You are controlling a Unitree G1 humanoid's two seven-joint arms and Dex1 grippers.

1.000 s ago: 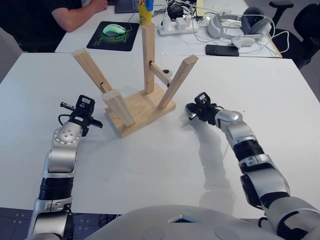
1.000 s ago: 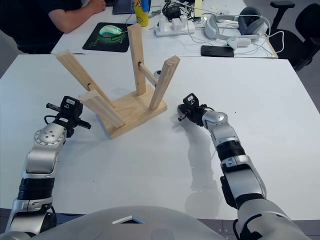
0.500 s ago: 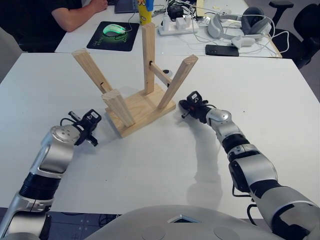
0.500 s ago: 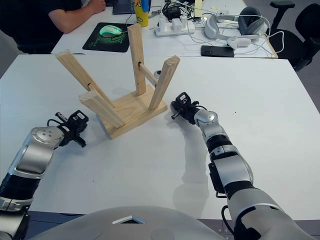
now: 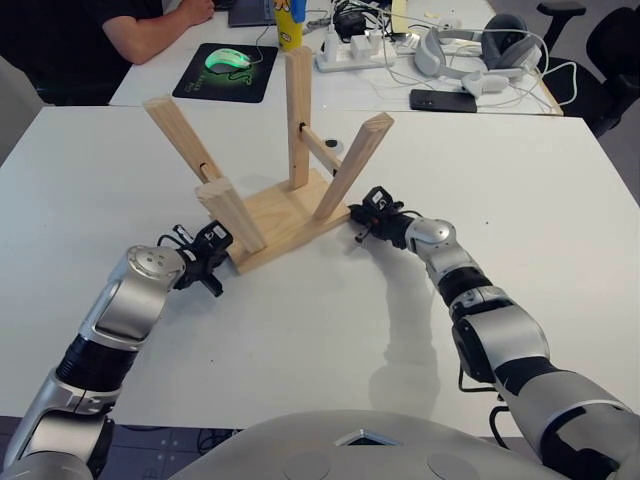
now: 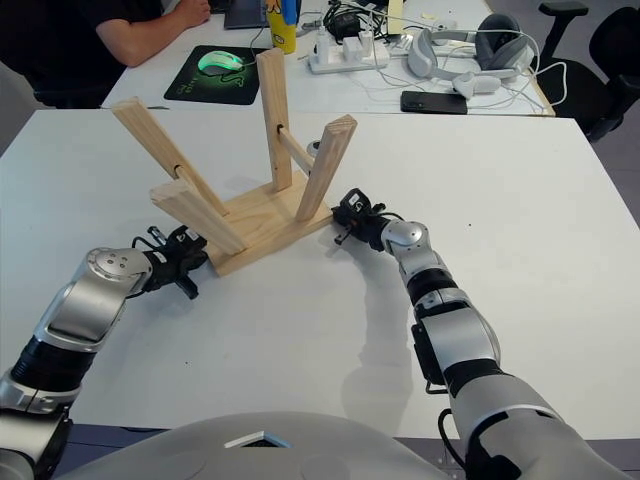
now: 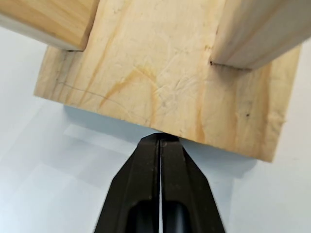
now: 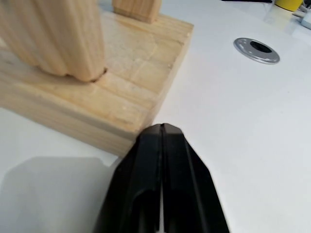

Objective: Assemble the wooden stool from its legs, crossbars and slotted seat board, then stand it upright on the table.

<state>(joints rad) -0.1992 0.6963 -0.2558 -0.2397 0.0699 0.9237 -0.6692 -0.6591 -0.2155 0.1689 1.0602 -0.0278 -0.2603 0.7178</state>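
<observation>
The wooden stool lies upside down on the white table (image 5: 520, 180), its seat board (image 5: 285, 215) flat and its legs (image 5: 297, 115) pointing up, with a crossbar (image 5: 320, 148) between two of them. My left gripper (image 5: 222, 245) is shut, its tip against the board's near left edge (image 7: 160, 77). The tip of my right gripper (image 5: 362, 214) is shut as well and rests at the board's right corner (image 8: 126, 92), beside a leg (image 8: 58, 34).
A metal cable grommet (image 8: 256, 50) sits in the table behind the stool. The desk beyond holds a mouse pad with a mouse (image 5: 228, 60), a yellow bottle (image 5: 290, 22), a phone (image 5: 443, 99) and headphones (image 5: 470, 50); a person sits at its far left.
Both arms have closed in on the stool: my left gripper moved right to the board's near edge, my right gripper moved left to its right corner. The stool shifted slightly.
</observation>
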